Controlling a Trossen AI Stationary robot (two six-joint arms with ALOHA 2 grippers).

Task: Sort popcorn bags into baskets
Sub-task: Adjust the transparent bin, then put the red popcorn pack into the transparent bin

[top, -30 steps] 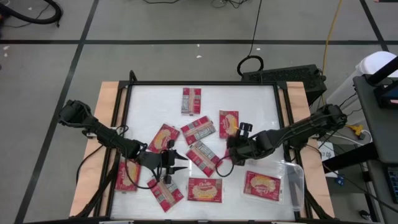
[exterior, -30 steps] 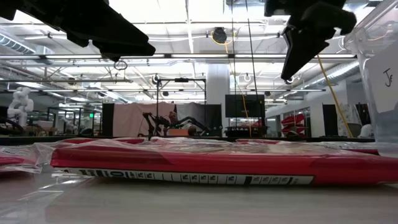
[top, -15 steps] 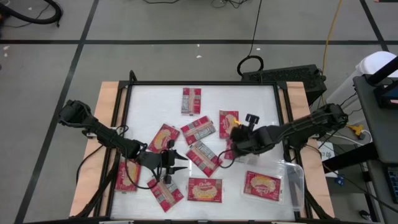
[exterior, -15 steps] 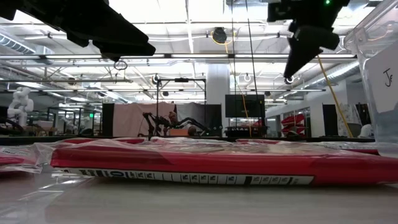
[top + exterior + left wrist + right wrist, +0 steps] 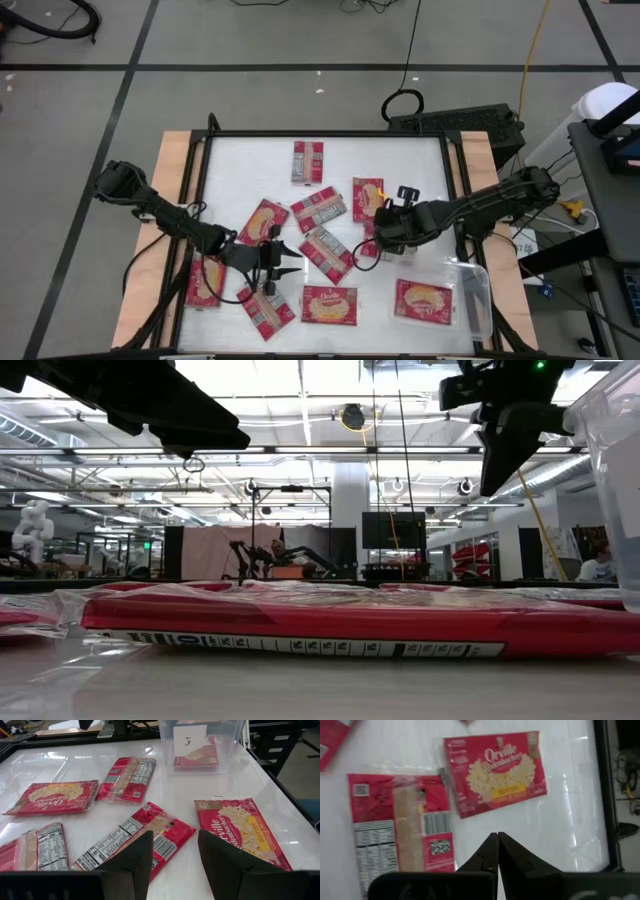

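Several red popcorn bags lie flat on the white table. A print-face bag [image 5: 131, 839] lies just ahead of my open left gripper [image 5: 174, 851], which hovers at the near left [image 5: 288, 258], with a picture-face bag [image 5: 241, 831] beside it. My right gripper [image 5: 497, 841] is shut and empty. It hangs above the table right of centre [image 5: 385, 225], over a picture-face bag [image 5: 495, 770] and a print-face bag [image 5: 402, 822]. The clear bin [image 5: 470, 295] stands at the near right corner with one bag [image 5: 423, 300] lying inside.
A black frame [image 5: 320, 134] rims the table, with wooden strips along its left and right sides. The bin's label [image 5: 187, 741] faces my left gripper. The nearest bag [image 5: 300, 625] fills the low view. Bare white table lies along the far edge and far right.
My right gripper has swung from the table's middle toward the right and far edges and turned at the wrist. In the low view it has moved right, and the bin's labelled wall has shifted a little to the right.
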